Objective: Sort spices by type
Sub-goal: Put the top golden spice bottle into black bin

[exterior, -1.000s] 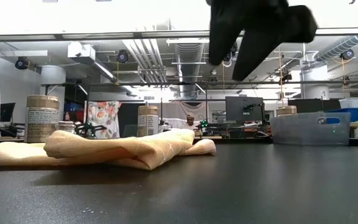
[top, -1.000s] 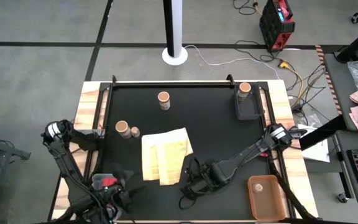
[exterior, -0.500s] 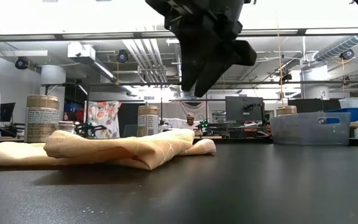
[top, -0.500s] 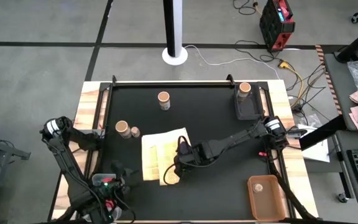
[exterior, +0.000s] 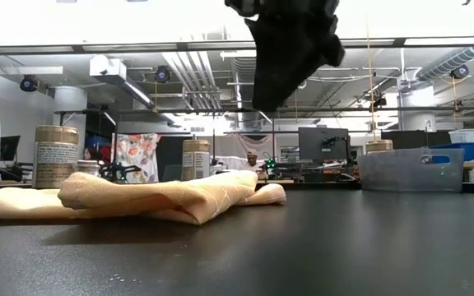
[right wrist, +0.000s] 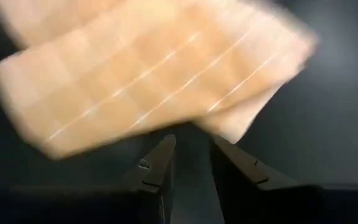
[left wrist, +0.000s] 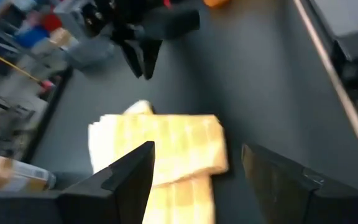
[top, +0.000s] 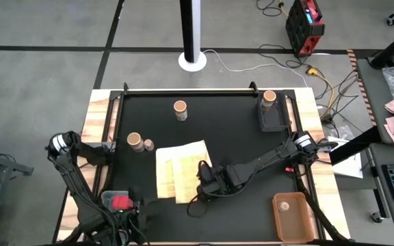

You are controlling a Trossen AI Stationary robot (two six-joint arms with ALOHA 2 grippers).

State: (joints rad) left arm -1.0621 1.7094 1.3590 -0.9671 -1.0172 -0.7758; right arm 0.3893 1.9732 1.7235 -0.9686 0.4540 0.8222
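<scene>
Two arms are shown at the black desk point(top: 252, 137). Nearest, the left gripper point(top: 125, 208) is parked at the desk's near-left corner, its jaws spread wide and empty. The right gripper point(top: 204, 191), which half a second ago hung over the folded yellow cloth point(top: 180, 171), is now drawn back to its right edge, jaws a narrow gap apart and empty; no spice is held, so sorting is judged barely advanced. Beyond the cloth, a short tan-topped jar point(top: 134, 141) stands touching a tiny pale round container point(top: 148, 145). Farther off, a second tan-topped jar point(top: 180, 107) stands alone and a third jar point(top: 269, 97) sits in a dark tray point(top: 273, 119). An orange bin point(top: 293, 217) is placed near-right. The cloth may hide smaller spices.
</scene>
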